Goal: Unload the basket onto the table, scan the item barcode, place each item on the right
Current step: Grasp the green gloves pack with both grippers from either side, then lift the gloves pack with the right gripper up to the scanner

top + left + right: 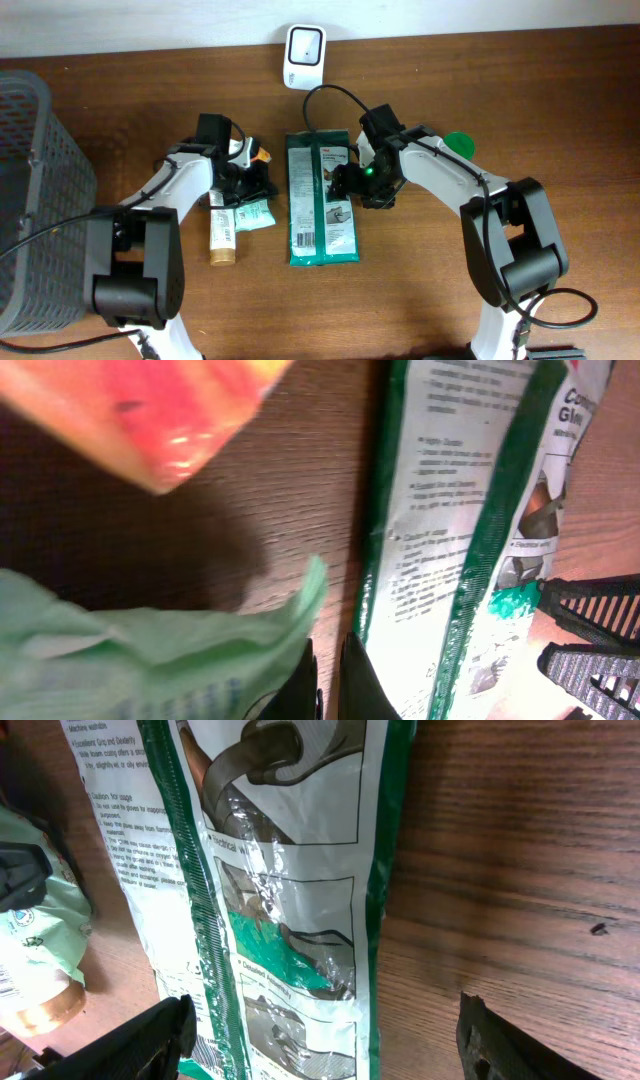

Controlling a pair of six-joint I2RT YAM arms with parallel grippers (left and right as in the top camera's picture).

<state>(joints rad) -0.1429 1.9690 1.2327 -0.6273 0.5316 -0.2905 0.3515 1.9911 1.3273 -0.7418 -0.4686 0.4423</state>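
My right gripper (320, 1050) hangs low over the green-and-white package (322, 198), which lies flat on the wooden table (520, 90) in the middle of the scene, its long side running from far to near. The jaws are spread wide. One finger is over the printed film and the other is over bare wood to the right of the package's right edge, so they straddle that edge without clamping it. I can make out a barcode on the face that shows, along with text panels and pictures. My left gripper (330, 682) is just left of the package, its jaws pressed together with nothing visible between them. The crumpled edge of a pale green pouch (150, 655) lies right beside my fingertips, but I cannot tell whether it touches them. Just left of that pouch lies a small tube (223, 237) with a gold end pointing toward the near edge. A blurred orange-red pack (150, 410) sits on the far side of my left gripper. The white scanner (303, 57) stands at the far edge of the table, beyond the package's far end and well apart from it. A grey mesh basket (40, 190) fills the left side, and a round green thing (458, 143) shows beside my right arm.
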